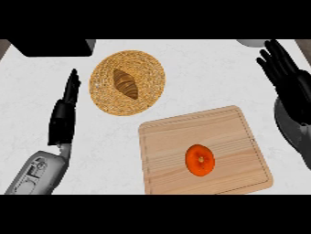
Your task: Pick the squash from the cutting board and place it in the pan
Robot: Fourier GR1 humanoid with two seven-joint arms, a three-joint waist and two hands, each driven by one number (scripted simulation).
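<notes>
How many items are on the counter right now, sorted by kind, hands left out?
Food items: 2 (orange squash, brown croissant)
Boards: 1 (wooden cutting board)
Woven round mats: 1 (woven mat)
Black objects at the far edge: 1 (black object)
Pale objects at the far edge, mostly cut off: 1 (pale object)
Total: 6

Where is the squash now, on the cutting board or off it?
On it: the orange squash lies on the wooden cutting board, inside its edges, with neither hand touching it.
</notes>
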